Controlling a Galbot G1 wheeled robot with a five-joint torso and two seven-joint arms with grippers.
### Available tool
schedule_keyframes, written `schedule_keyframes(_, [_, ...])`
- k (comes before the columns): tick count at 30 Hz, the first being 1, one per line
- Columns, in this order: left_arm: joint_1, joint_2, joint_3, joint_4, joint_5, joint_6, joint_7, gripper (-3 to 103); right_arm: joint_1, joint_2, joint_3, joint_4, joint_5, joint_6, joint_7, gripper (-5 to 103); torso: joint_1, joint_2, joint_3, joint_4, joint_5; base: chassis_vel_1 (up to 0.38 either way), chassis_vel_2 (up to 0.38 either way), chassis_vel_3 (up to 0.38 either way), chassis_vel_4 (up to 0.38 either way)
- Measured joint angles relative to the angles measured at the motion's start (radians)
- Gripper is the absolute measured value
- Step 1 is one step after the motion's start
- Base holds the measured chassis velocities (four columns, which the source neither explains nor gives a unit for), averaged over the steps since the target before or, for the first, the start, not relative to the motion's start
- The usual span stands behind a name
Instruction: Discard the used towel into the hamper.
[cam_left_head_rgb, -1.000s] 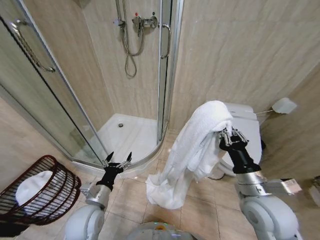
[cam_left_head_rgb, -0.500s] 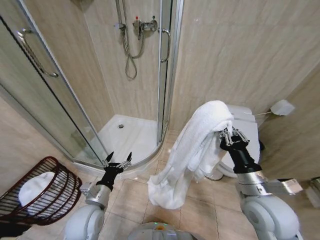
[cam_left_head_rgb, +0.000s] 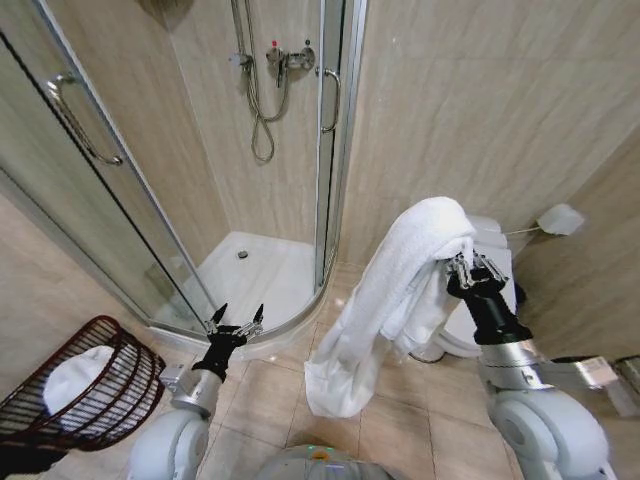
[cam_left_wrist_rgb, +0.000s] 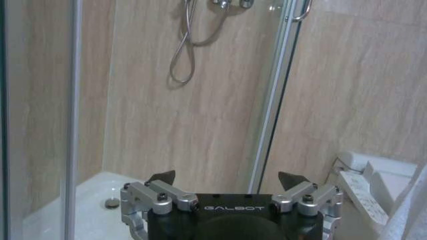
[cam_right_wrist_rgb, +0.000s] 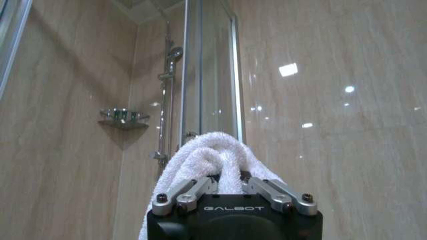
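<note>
A: Status? Where's the towel?

B: I've got the towel (cam_left_head_rgb: 395, 290) clamped in my right claw (cam_left_head_rgb: 466, 270), held up high in front of the toilet (cam_left_head_rgb: 488, 300). The grip is on a bunched fold near the top, so most of the cloth drapes down the left of the claw and its tail hangs free just above the floor tiles. I'd say it's held high to keep it from dragging.

A: Hamper?

B: The hamper (cam_left_head_rgb: 85, 385) is low on my left, on the floor by the shower glass (cam_left_head_rgb: 110, 200), tipped so its mouth faces me. There's something white already inside. It's well apart from the towel, so the drop isn't done yet.

A: Left arm?

B: My left claw (cam_left_head_rgb: 236, 321) is idle, fingers spread wide, holding nothing, pointing at the shower tray (cam_left_head_rgb: 255, 268).

A: Wrist cams add anything?

B: The right wrist view shows the fingers pinched on a towel fold, confirming the grip, which the head view half hides behind cloth. The left wrist view shows both tips apart with nothing between. Only the head view has the hamper, so I'd judge distance from that.
</note>
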Motion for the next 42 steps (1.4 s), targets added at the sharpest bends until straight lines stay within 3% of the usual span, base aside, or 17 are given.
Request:
schedule_keyframes(6, [0.0,0.0,0.0,0.0,0.0,0.0,0.0,100,0.005,-0.002,-0.003,0.0,-0.001,-0.001,0.0,14,0.019,0.043,0.024,0.0,0.0,0.0,0.0,0.0,0.0])
schedule_keyframes(42, [0.0,0.0,0.0,0.0,0.0,0.0,0.0,100,-0.005,-0.007,0.019,0.0,0.002,0.008,0.01,14,0.088,0.203,0.115,0.0,0.0001,0.0,0.0,0.0,0.0])
